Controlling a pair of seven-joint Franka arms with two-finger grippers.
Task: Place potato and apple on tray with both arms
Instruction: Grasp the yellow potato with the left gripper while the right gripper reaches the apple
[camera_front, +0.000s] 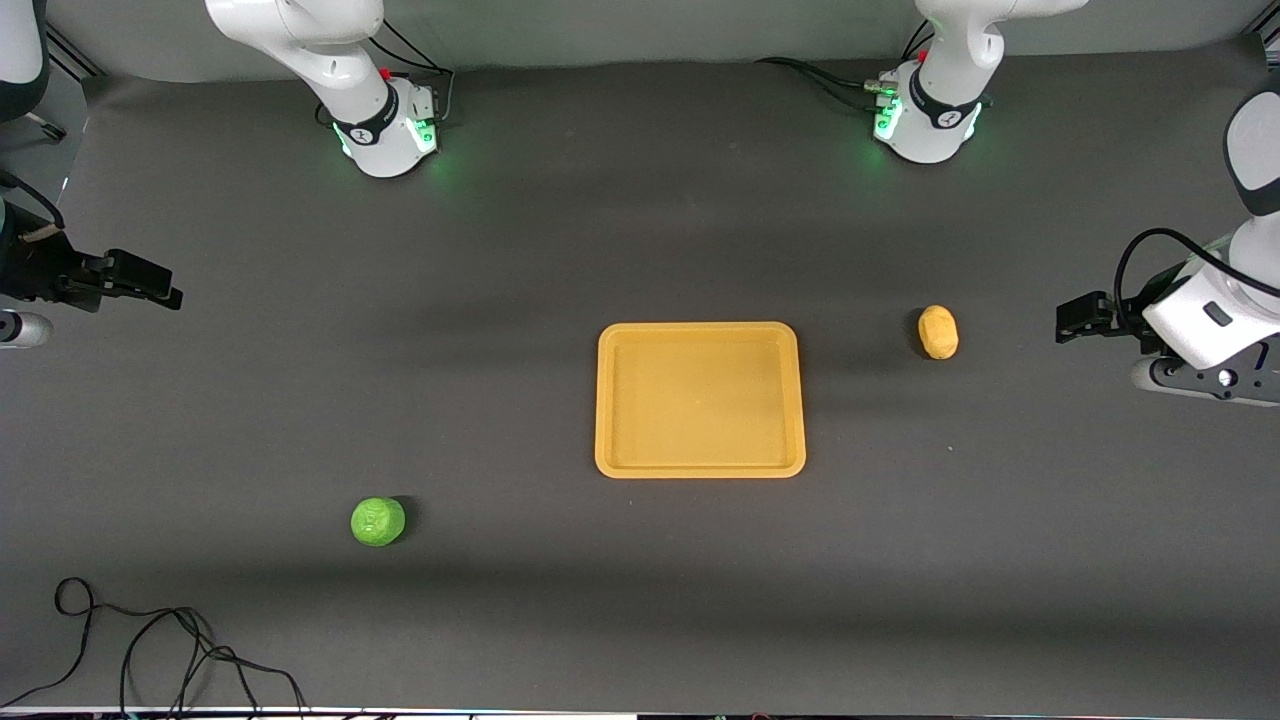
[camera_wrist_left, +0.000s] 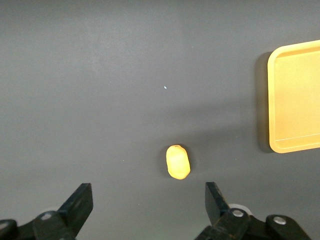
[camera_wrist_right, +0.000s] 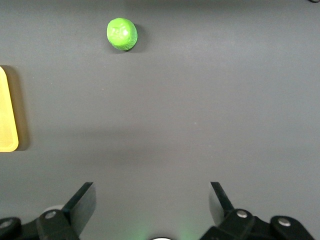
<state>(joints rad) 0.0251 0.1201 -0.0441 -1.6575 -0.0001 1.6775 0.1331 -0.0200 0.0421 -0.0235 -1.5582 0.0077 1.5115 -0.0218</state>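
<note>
The yellow-orange tray (camera_front: 700, 468) lies at the table's middle with nothing on it. The yellow-tan potato (camera_front: 938, 332) lies on the table beside the tray, toward the left arm's end. The green apple (camera_front: 378, 522) lies toward the right arm's end, nearer the front camera than the tray. My left gripper (camera_front: 1072, 324) is open and empty, over the table's edge past the potato. In the left wrist view (camera_wrist_left: 148, 192) it shows the potato (camera_wrist_left: 178, 161) and the tray (camera_wrist_left: 295, 100). My right gripper (camera_front: 162, 288) is open and empty over the table's other end. The right wrist view (camera_wrist_right: 152, 192) shows the apple (camera_wrist_right: 122, 34) and the tray's edge (camera_wrist_right: 7, 115).
A loose black cable (camera_front: 150, 650) lies on the table near the front camera at the right arm's end. The two arm bases (camera_front: 385, 130) (camera_front: 925, 120) stand along the table's edge farthest from the front camera.
</note>
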